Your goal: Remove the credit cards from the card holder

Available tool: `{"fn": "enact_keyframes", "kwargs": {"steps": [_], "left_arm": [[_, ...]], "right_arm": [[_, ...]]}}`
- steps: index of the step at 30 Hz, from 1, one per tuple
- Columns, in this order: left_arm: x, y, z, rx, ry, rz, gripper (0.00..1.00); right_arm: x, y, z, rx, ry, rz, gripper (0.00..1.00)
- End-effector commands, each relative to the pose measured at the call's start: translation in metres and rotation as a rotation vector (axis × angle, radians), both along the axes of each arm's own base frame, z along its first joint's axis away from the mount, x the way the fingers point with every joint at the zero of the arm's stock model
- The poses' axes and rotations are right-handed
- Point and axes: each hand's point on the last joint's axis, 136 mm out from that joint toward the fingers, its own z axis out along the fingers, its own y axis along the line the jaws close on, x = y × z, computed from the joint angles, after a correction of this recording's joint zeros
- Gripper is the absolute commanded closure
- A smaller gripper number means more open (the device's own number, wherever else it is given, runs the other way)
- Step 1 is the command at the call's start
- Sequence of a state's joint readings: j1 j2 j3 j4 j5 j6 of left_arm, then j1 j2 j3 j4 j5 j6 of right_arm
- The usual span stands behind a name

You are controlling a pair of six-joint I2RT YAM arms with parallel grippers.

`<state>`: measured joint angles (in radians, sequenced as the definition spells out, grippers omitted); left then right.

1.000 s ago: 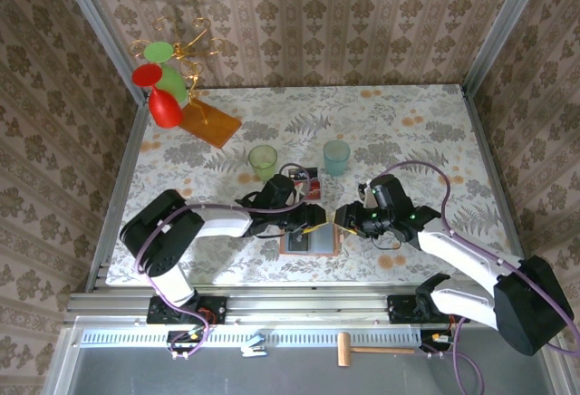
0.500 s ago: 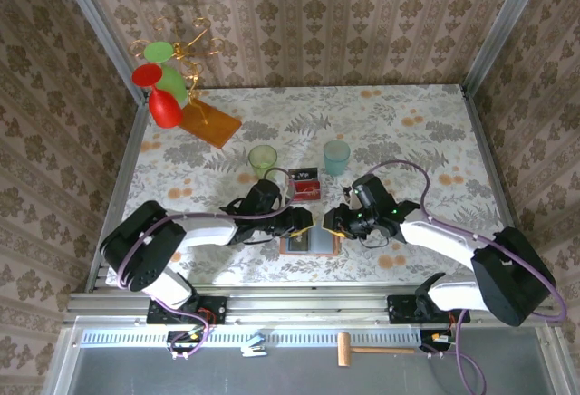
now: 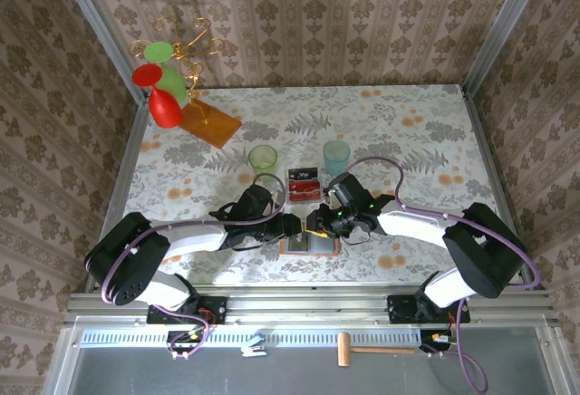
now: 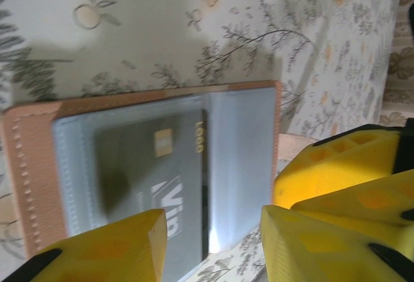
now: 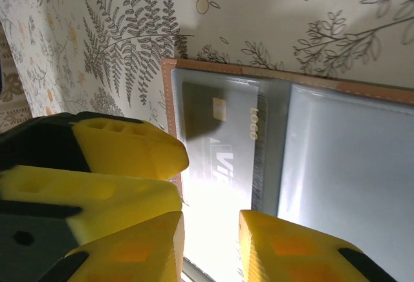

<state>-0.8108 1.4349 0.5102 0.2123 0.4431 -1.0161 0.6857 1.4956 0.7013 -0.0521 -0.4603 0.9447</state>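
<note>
Inside the open card holder (image 5: 349, 165) lies one dark card (image 5: 220, 140).

On the grey credit card (image 4: 139, 165) in the card holder (image 4: 32, 165): a small gold "LOGO", and big white letters beginning "Vi".

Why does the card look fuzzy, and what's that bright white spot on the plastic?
Left wrist view: the dark card in the card holder looks blurry, probably too close. Right wrist view: light glares white off the plastic sleeve. Top view: everything looks sharp.
</note>
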Motion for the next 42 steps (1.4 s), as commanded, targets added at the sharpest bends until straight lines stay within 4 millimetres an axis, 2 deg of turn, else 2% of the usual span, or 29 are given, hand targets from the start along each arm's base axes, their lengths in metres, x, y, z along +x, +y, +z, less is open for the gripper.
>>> {"fn": "enact_keyframes", "kwargs": {"steps": [1, 7, 15, 20, 26, 36, 42], "left_arm": [[-0.005, 0.014, -0.009, 0.059, -0.013, -0.004, 0.57], [-0.009, 0.020, -0.012, 0.071, -0.014, 0.009, 0.56], [-0.017, 0.014, -0.018, 0.063, -0.002, 0.005, 0.56], [-0.017, 0.013, -0.015, 0.061, -0.014, 0.016, 0.56], [-0.009, 0.013, 0.000, 0.064, -0.050, 0.022, 0.57], [0.000, 0.009, 0.008, 0.043, -0.070, 0.022, 0.76], [0.001, 0.004, 0.005, 0.022, -0.064, 0.018, 0.80]], "right_arm": [[0.002, 0.010, 0.001, 0.007, 0.003, 0.012, 0.72], [-0.001, 0.018, -0.004, 0.001, 0.018, 0.033, 0.72], [-0.002, 0.018, -0.007, -0.011, 0.026, 0.043, 0.72], [-0.003, 0.014, -0.008, -0.028, 0.020, 0.047, 0.72], [-0.003, 0.007, -0.010, -0.083, 0.002, 0.053, 0.73], [-0.001, 0.009, -0.014, -0.091, 0.009, 0.064, 0.79], [0.000, 0.011, -0.020, -0.096, 0.021, 0.070, 0.80]]}}
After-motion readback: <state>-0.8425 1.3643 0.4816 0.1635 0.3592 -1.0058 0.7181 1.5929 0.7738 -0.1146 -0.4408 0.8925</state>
